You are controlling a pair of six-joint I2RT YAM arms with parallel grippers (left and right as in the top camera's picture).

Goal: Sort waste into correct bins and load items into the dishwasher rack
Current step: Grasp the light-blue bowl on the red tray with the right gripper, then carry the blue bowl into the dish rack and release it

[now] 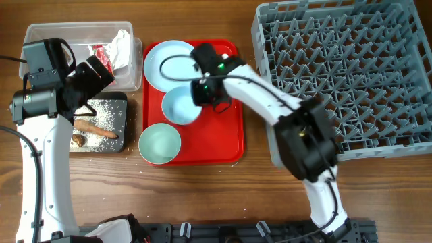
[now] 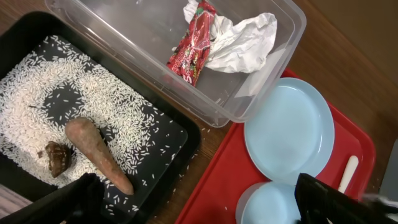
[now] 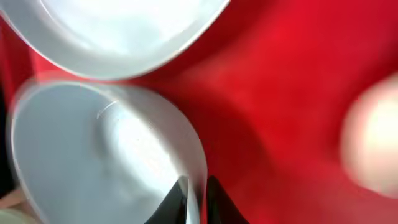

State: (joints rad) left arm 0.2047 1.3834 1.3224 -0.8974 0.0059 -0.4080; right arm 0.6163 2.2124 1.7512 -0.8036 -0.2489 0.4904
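My right gripper [image 1: 202,94] [image 3: 198,193] is shut on the rim of the small white bowl [image 1: 177,108] [image 3: 93,162] on the red serving tray [image 1: 219,135]. The pale plate [image 1: 162,57] lies behind it and the pale green bowl [image 1: 159,144] in front. My left gripper [image 1: 94,84] [image 2: 205,208] is open and empty above the black tray [image 1: 120,101], which holds rice [image 2: 62,87], the carrot piece [image 2: 96,152] and the brown lump [image 2: 56,157]. The clear tub [image 1: 47,32] holds the red wrapper [image 2: 193,46] and tissue [image 2: 245,40]. The white spoon [image 2: 348,173] lies on the red tray. The yellow cup is not visible.
The large grey dishwasher rack [image 1: 351,67] fills the right of the table and holds nothing. My right arm reaches from the front across the red tray's right half. A blurred pale shape [image 3: 373,143] shows at the right of the right wrist view.
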